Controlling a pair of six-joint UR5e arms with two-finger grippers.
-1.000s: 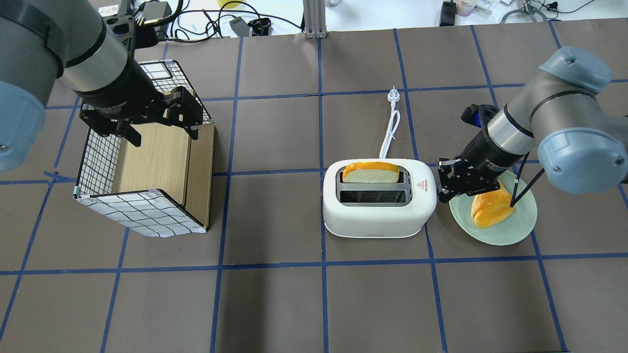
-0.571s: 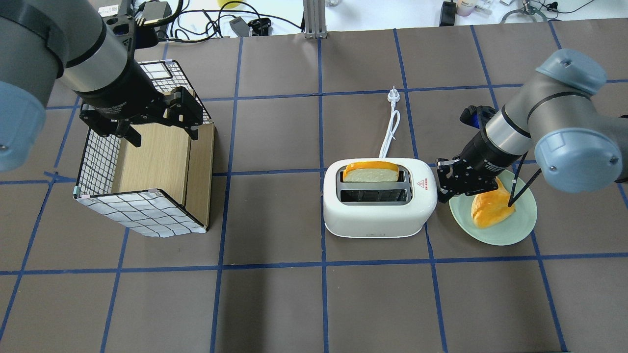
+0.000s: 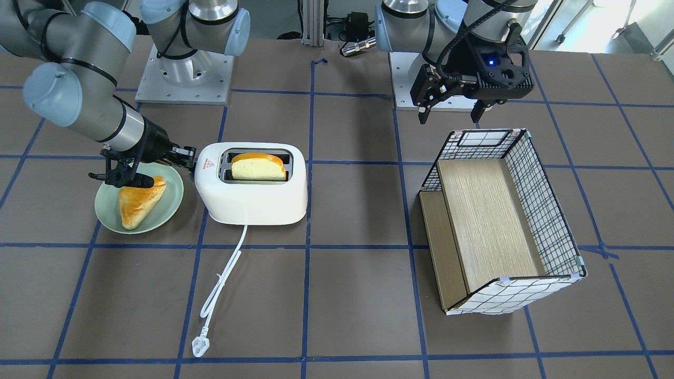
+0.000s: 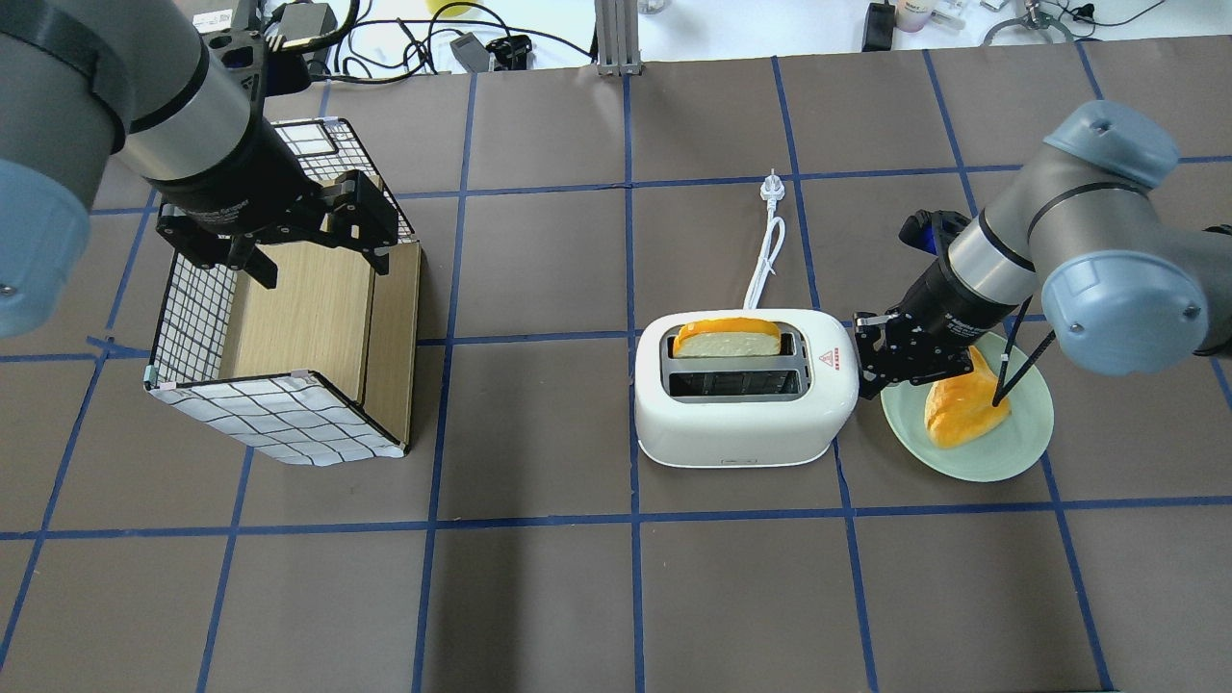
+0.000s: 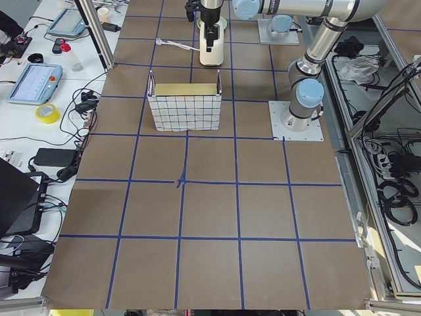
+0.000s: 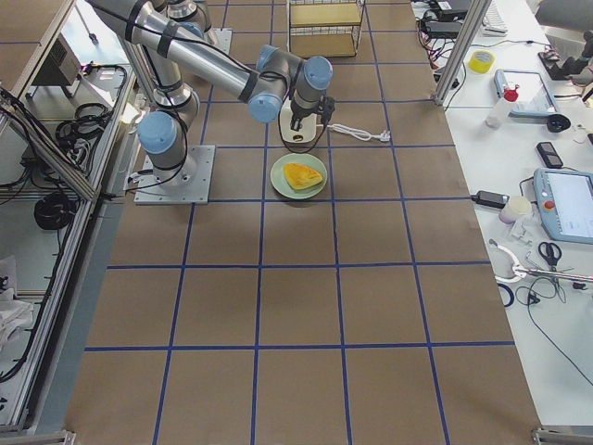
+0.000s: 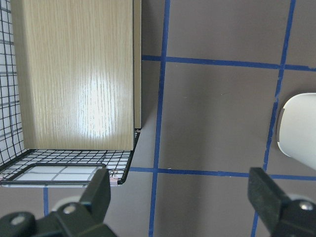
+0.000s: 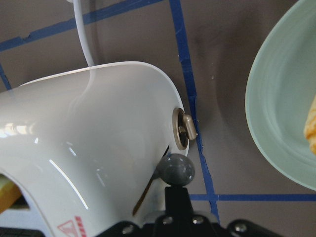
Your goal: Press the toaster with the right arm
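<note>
Here the right gripper, closed, touches the round grey knob on the glossy white toaster

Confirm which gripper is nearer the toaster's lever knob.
Right. The right gripper sits at the grey lever knob on the end of the toaster; the left gripper hangs over the basket, well away.

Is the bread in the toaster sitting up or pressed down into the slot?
Up. The bread pokes well above the slot rim of the toaster in the front-facing and overhead views.
</note>
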